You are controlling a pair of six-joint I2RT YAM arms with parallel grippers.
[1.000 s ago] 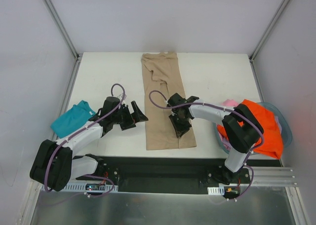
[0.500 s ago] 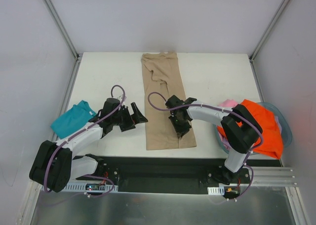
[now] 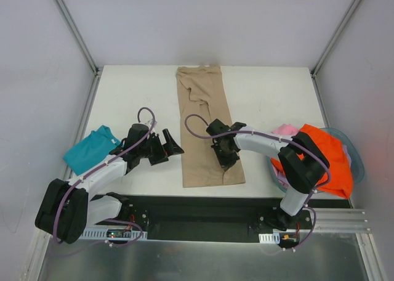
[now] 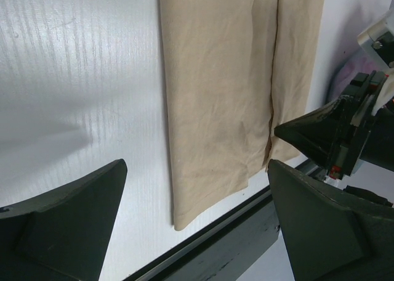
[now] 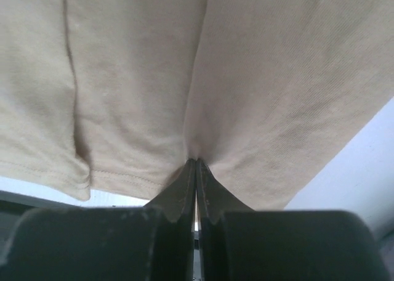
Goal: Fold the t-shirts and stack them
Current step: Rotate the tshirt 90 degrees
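One view, right wrist, shows right tool (image 5: 196, 165) pinching tan t-shirt (image 5: 277, 77).

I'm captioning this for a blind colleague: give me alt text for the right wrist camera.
The right gripper, shut, pinches a pucker of the tan t-shirt close to its hem. White table shows at the lower right.

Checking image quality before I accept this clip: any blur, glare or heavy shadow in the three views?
Top external: evenly lit, sharp, only soft shadows on the table. Left wrist: tan shirt crisp, left gripper dark and soft-edged, grey shadow on the table. Right wrist: right gripper black and blurred up close, shirt weave sharp; no obvious glare.
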